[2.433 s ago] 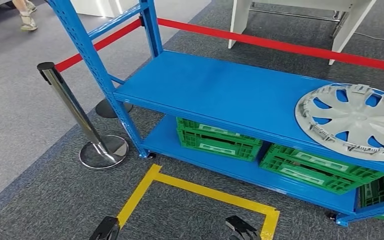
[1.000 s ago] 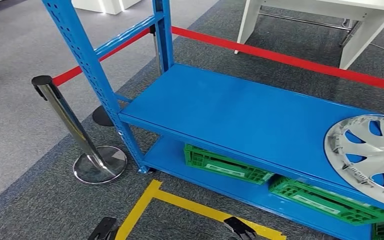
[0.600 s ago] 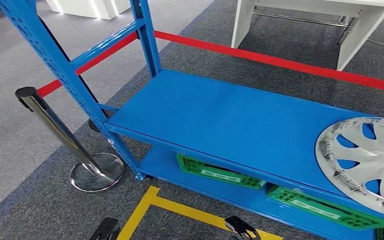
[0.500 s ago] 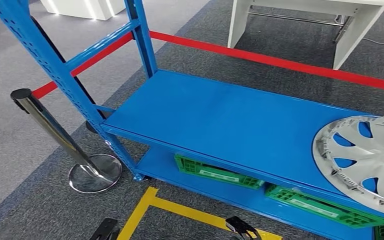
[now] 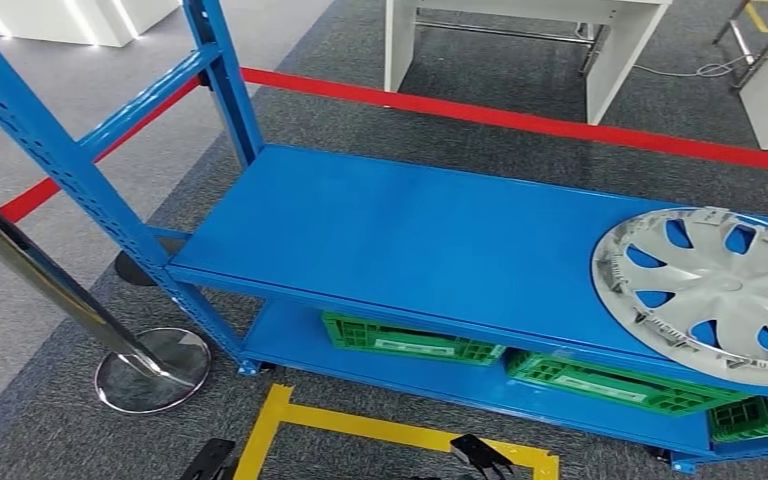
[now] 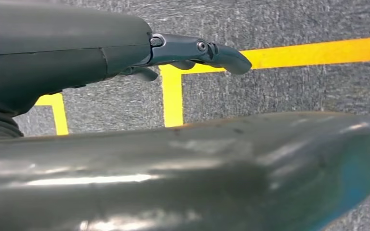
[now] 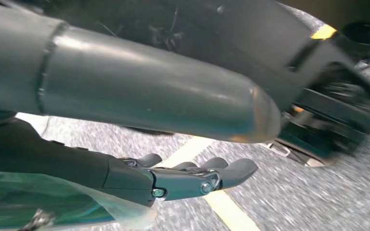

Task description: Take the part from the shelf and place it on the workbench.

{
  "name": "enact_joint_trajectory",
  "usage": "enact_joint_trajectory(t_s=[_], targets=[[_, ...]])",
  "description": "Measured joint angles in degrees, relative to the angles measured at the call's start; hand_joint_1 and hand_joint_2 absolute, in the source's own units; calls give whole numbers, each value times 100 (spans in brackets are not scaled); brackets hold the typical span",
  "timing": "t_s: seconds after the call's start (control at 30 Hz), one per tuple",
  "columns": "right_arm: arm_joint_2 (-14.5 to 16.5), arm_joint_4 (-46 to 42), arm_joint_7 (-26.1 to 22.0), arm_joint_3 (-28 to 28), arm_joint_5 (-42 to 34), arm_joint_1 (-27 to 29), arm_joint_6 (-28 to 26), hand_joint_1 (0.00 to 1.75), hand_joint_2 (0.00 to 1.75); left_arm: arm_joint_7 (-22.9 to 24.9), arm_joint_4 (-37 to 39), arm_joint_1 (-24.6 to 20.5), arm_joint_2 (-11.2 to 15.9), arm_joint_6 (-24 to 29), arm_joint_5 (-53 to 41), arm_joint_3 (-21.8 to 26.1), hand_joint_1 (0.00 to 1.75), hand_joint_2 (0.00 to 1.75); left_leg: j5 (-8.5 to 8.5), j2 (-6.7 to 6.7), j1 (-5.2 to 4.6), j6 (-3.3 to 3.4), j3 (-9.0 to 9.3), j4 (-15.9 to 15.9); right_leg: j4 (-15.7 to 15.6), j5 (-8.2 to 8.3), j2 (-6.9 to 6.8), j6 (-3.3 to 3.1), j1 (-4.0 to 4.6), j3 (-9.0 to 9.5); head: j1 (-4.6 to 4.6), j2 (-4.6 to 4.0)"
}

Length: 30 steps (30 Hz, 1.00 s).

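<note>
Lying flat at the right end of the blue shelf's (image 5: 400,225) upper deck, the part (image 5: 712,290) — a silver wheel cover — overhangs the front edge slightly; both hands hang low over the yellow floor tape (image 6: 172,98), the left hand (image 6: 125,53) and right hand (image 7: 173,180) with fingers loosely extended, gripping nothing; a good approach, I judge, means squaring up further right before reaching — then gripping the rim from both sides.

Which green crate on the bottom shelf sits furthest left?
The green crate nearest the silver post; the other crates lie further right, under the wheel cover.
</note>
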Motion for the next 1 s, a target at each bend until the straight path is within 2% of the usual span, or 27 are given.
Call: enact_joint_trajectory(t_s=[0.03, 0.07, 0.13, 0.17, 0.2, 0.27, 0.3, 0.33, 0.37, 0.4, 0.43, 0.47, 0.5, 0.53, 0.57, 0.6, 0.63, 0.67, 0.7, 0.77, 0.8, 0.83, 0.9, 0.93, 0.97, 1.0], targets=[[-1, 0, 2, 0, 0, 12, 2, 0, 0, 3, 1, -1, -1, -9, 0, 0, 0, 0, -12, 60, -5, -2, 11, 1, -127, 123, -21, -3, 1, 65, 2, 0], [-1, 0, 4, 0, 0, 18, 3, 0, 0, 9, 1, -4, -3, -20, 0, 0, 0, 0, -29, 118, -8, -10, 31, 2, -458, 319, -78, -15, 4, 241, 2, 0], [-1, 0, 7, 0, 0, -2, 3, 0, 0, 27, 1, -7, -7, -39, 0, 0, 0, 87, -77, 224, -32, -53, 76, 14, -1234, 600, -356, -68, 42, 666, 7, 0], [0, 0, 8, 0, 0, -20, 4, 0, 0, 36, 1, -8, -8, -48, 0, 0, 0, 131, -99, 275, -51, -80, 95, 21, -1474, 649, -466, -106, 64, 802, 3, 0], [0, 0, 10, 0, 0, -31, 4, 0, 0, 40, 1, -7, -8, -56, 0, 0, 0, 175, -116, 331, -69, -108, 110, 23, -1570, 637, -521, -145, 86, 857, 1, 0], [0, 0, 21, 0, 1, -27, 5, 0, 0, 44, 0, -13, -8, -67, -1, 0, 0, 175, -147, 450, -81, -160, 146, 15, -1590, 637, -402, -219, 86, 871, -3, 0], [0, 0, 29, 0, 3, -17, 9, 0, 0, 45, 0, -18, -9, -71, -2, -1, 0, 175, -186, 433, -73, -190, 163, 38, -1606, 644, -333, -248, 73, 884, -10, 0], [1, 0, 38, 0, 5, -15, 14, 0, 0, 45, 0, -23, -9, -73, -3, -1, 0, 175, -271, 340, -60, -222, 143, 141, -1625, 655, -265, -277, 53, 900, -25, 0], [2, 0, 45, 0, 7, -19, 21, 0, 0, 44, 0, -26, -9, -77, -4, -2, 0, 175, -414, 202, -43, -253, 57, 372, -1641, 664, -193, -304, 32, 918, -48, 0], [3, 0, 48, 0, 8, -24, 27, 0, 0, 43, 1, -24, -7, -80, -4, -2, 0, 175, -588, 45, -27, -276, -89, 716, -1645, 664, -120, -320, 25, 925, -69, 0], [5, 0, 50, 0, 9, -28, 30, 0, 0, 42, 1, -15, -4, -83, -4, -2, 0, 175, -760, -51, -17, -291, -283, 1116, -1644, 662, -41, -333, 21, 928, -80, 0], [6, 0, 51, 0, 9, -25, 33, 0, 0, 42, 1, -3, -2, -84, -4, -2, 0, 175, -866, -93, -11, -300, -462, 1451, -1643, 660, 46, -339, 20, 933, -84, 0], [7, 1, 52, 0, 9, -18, 34, 0, 0, 42, 1, 8, -1, -84, -4, -2, 0, 175, -858, -107, -8, -302, -569, 1611, -1641, 657, 133, -341, 21, 941, -82, 0], [7, 1, 54, 0, 9, -11, 34, 0, 0, 42, 1, 15, -1, -84, -4, -2, 0, 175, -733, -118, -5, -298, -581, 1557, -1639, 655, 220, -339, 21, 953, -82, 0], [7, 2, 56, 0, 9, -7, 36, 0, 0, 42, 1, 16, -1, -84, -4, -2, 0, 175, -509, -151, 0, -287, -492, 1285, -1636, 650, 307, -333, 19, 968, -82, 0], [8, 2, 56, 0, 9, -7, 37, 0, 0, 42, 1, 15, 0, -84, -4, -2, 0, 175, -266, -247, 11, -273, -345, 890, -1634, 643, 389, -321, 16, 978, -83, 0], [9, 2, 57, 0, 10, -11, 38, 0, 0, 42, 3, 14, 2, -84, -4, -2, 0, 175, -92, -382, 27, -258, -201, 523, -1624, 634, 466, -300, 19, 980, -80, 0], [10, 2, 62, 0, 11, -17, 38, 0, 0, 42, 5, 13, 3, -85, -4, -2, 0, 175, 6, -499, 38, -245, -94, 251, -1613, 630, 534, -270, 17, 968, -79, 0], [10, 3, 75, 0, 13, -19, 39, 0, 0, 42, 7, 12, 3, -85, -4, -2, 0, 175, 23, -586, 41, -231, -43, 113, -1608, 631, 590, -235, 11, 948, -78, 0], [10, 4, 137, 1, 20, -7, 55, 0, 0, 43, 9, 2, 2, -90, -11, -2, 0, 175, 5, -571, 31, -187, -32, 71, -1623, 645, 668, -154, -8, 914, -77, 0], [9, 5, 187, 2, 20, 6, 73, 0, 44, 44, 9, -9, 1, -93, -15, -1, 0, 175, 19, -536, 32, -150, -23, 49, -1614, 630, 619, -120, -15, 895, -73, 0], [8, 6, 243, 2, 16, 12, 99, 0, 87, 50, 9, -18, 0, -96, -19, -1, 0, 175, 34, -501, 36, -110, -13, 25, -1538, 570, 499, -93, -12, 847, -58, 0], [6, 7, 342, 2, 3, 3, 151, 0, 175, 93, 9, -23, -3, -125, -17, 0, 0, 175, 52, -413, 35, -50, 2, -9, -1032, 287, 171, -63, 1, 589, -28, 0], [6, 7, 389, 2, 2, 0, 169, 0, 175, 129, 9, -14, -2, -161, -15, 0, 0, 175, 47, -362, 25, -34, 1, -8, -648, 108, 67, -54, 5, 398, -16, 0], [1, 14, 432, 2, 4, 26, 176, 0, 175, 162, 5, -4, 1, -213, -13, 0, 0, 175, 41, -307, 16, -25, 2, -5, -285, -28, 24, -45, 5, 218, -16, 0], [-13, 24, 466, 1, 4, 85, 175, 0, 175, 184, -18, 4, 7, -275, -12, 1, 0, 175, 34, -261, 8, -19, 5, -4, -70, -71, 11, -41, 4, 112, -17, 0]])
